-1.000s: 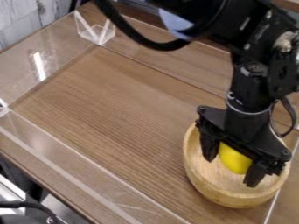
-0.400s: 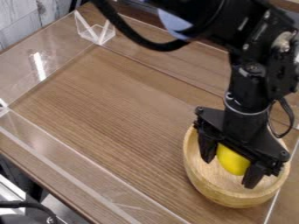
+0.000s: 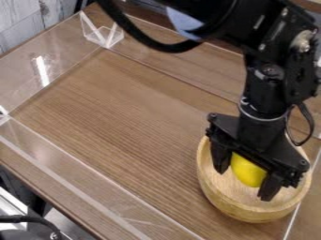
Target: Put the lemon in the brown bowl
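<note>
The lemon (image 3: 251, 172) is a small bright yellow oval between my gripper's fingers, inside the brown bowl (image 3: 234, 204). The bowl is a wide, light tan wooden bowl at the table's front right. My gripper (image 3: 252, 173) is black and reaches down into the bowl from above, with one finger on each side of the lemon. The fingers press against the lemon, and no gap shows on either side of it, so they look closed on it. Whether the lemon rests on the bowl's floor is hidden by the rim and the fingers.
The wooden table (image 3: 126, 112) is ringed by a low clear plastic wall (image 3: 51, 66). A clear bracket (image 3: 100, 33) stands at the back left. My black arm (image 3: 269, 56) with cables comes in from the upper right. The bowl sits near the table's front right edge.
The gripper has risen very slightly over the bowl. The lemon stays in about the same place between the fingers.
</note>
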